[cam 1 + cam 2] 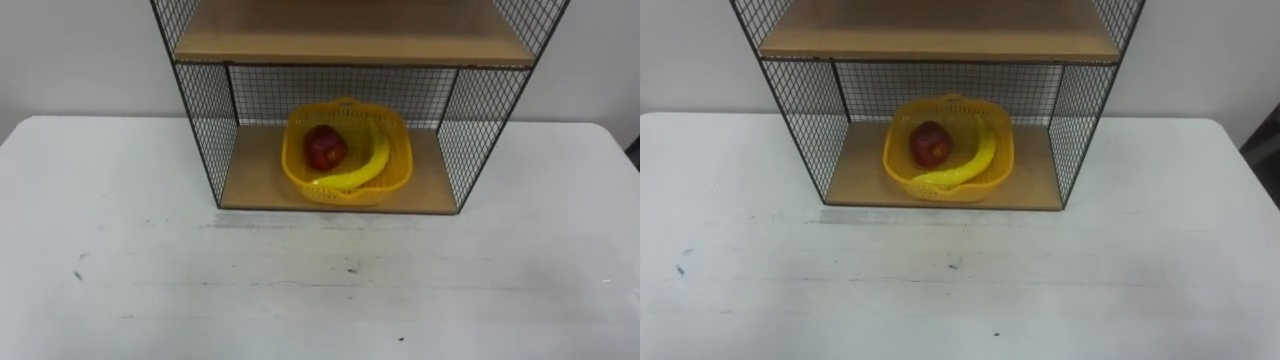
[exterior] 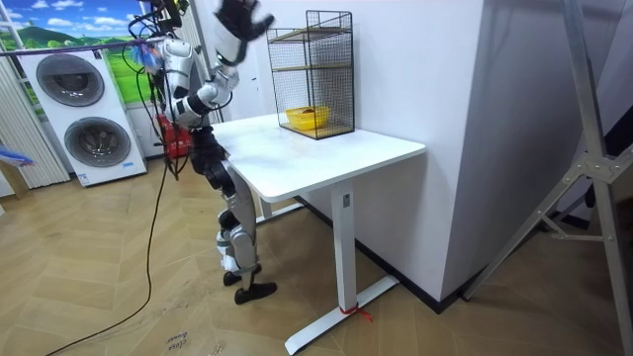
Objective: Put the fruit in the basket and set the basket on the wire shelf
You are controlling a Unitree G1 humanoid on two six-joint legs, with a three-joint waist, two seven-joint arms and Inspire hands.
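Basket (image 1: 296,172) is on the wire shelf (image 1: 205,130), and you reach it by reading outward from the robot. Closest to you in the eye views is the bare white table (image 1: 300,285), with a few small dark specks on it. Past that, at the table's far edge, the shelf stands against a pale wall. The yellow basket sits on the shelf's lower wooden board (image 1: 255,182), roughly centred between the mesh sides. A red apple (image 1: 325,148) lies in its left half. A banana (image 1: 362,168) curves along its right and front wall, touching the apple. The upper board (image 1: 350,38) above it carries nothing you can see.

In the room view the robot stands on the wood floor at the table's long side, on the room view's left, facing the shelf and leaning back a little. By its body, the arm you see raised is its right. The right hand (image 2: 242,18) is lifted to about head height, fingers spread and released, holding nothing, well apart from the shelf. Two stacked washing machines (image 2: 71,81) stand behind it.
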